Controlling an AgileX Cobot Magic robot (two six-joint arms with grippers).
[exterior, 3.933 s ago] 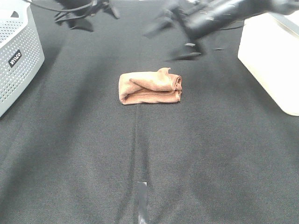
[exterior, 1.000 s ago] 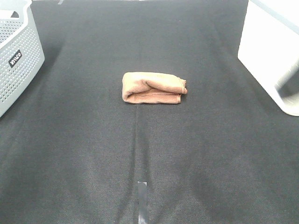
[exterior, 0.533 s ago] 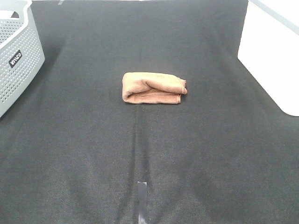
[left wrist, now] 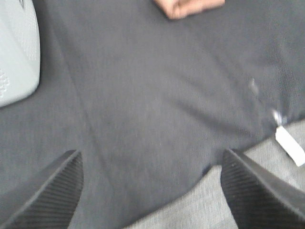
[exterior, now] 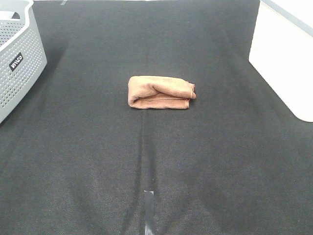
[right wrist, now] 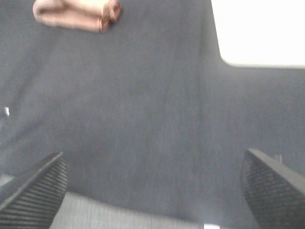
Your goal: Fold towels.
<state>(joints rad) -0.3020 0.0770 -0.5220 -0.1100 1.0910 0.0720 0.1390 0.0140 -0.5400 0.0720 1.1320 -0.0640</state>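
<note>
One towel (exterior: 161, 91) lies folded into a thick bundle on the black cloth (exterior: 146, 161) that covers the table, a little beyond the middle as seen from the high camera. Its rolled edge faces right, its layers are stacked and a bit uneven, and nothing touches it. At the far left stands a grey perforated basket (exterior: 19, 54), well apart from the towel. At the far right sits a white box (exterior: 286, 54), also well clear. Near the front edge a short strip of grey tape (exterior: 148, 211) is stuck on the cloth, in line with a faint crease that runs up toward the towel. Neither arm shows from up there.

From the left wrist, the left gripper (left wrist: 152, 195) is spread wide, its two ribbed dark fingers (left wrist: 47, 193) far apart with only cloth between them; it holds nothing. The towel peeks in at the picture's edge, well away from the fingers, and the basket's corner shows too. The picture is blurred.

From the right wrist, the right gripper (right wrist: 155, 188) is likewise wide apart and empty, the towel well beyond it and the white box off to one side.
</note>
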